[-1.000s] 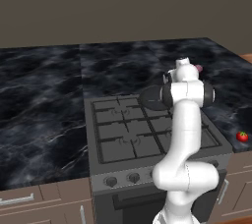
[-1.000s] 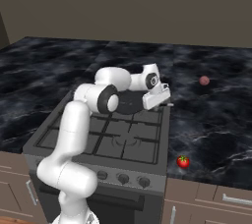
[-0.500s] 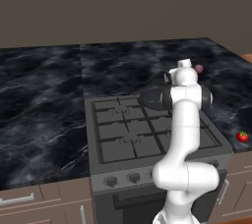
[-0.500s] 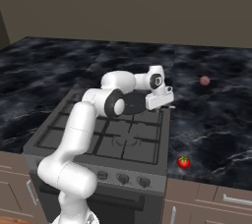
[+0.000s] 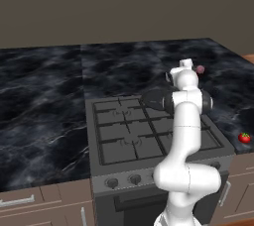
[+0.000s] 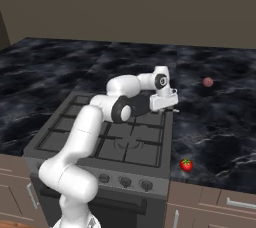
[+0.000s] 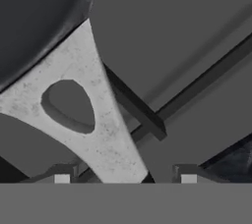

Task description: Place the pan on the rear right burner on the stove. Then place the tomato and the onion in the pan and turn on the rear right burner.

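Observation:
The dark pan [image 5: 156, 100] sits on the rear right burner of the stove [image 5: 124, 143]. Its silvery handle [image 7: 98, 120], with an oval hole in it, runs down between my fingertips. My gripper [image 7: 125, 178] is open around that handle, with a gap on each side, and it hangs low over the stove's right rear edge [image 6: 168, 107]. On the counter near the front right corner of the stove lies the bright red tomato [image 6: 186, 164] [image 5: 244, 138]. The dull pinkish onion [image 6: 208, 82] [image 5: 200, 70] rests further back on the right counter.
Black marble counter [image 6: 220, 117] flanks the stove on both sides. A row of round knobs [image 6: 125, 181] lines the stove front. A wall closes off the back, and cabinet drawers [image 5: 30, 205] sit below the counter.
The jaws have spread apart from the pan's handle, letting it go. The arm has barely shifted; tomato and onion have not moved.

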You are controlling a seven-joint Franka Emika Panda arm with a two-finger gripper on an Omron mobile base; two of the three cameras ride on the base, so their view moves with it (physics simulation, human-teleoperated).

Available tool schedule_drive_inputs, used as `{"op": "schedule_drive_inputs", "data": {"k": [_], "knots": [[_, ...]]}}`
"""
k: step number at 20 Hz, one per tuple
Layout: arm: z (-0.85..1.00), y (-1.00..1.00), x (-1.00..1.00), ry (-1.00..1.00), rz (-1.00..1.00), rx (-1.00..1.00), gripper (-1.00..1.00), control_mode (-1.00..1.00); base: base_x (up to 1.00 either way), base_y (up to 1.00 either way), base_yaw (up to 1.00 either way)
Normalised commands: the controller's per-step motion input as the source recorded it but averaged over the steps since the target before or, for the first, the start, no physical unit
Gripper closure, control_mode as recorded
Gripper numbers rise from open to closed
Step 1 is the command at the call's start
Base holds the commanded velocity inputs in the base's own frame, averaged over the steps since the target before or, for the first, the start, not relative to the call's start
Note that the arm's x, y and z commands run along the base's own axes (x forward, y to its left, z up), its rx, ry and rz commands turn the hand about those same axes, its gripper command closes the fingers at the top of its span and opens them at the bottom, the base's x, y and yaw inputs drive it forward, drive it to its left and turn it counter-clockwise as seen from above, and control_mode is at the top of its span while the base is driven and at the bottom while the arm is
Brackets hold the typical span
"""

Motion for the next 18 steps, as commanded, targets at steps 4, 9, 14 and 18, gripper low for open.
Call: {"op": "schedule_drive_inputs", "data": {"k": [4, 9, 14, 18], "knots": [[0.04, -0.01, -0.13, -0.08, 0.00, -0.04, -1.00, -1.00, 0.00, 0.00, 0.00], [0.09, -0.02, -0.24, -0.09, 0.00, -0.05, -1.00, -1.00, 0.00, 0.00, 0.00], [0.33, 0.00, -0.22, -0.11, -0.01, -0.03, -1.00, -1.00, 0.00, 0.00, 0.00], [0.44, 0.00, -0.36, -0.15, -0.02, -0.01, -1.00, -1.00, 0.00, 0.00, 0.00]]}}
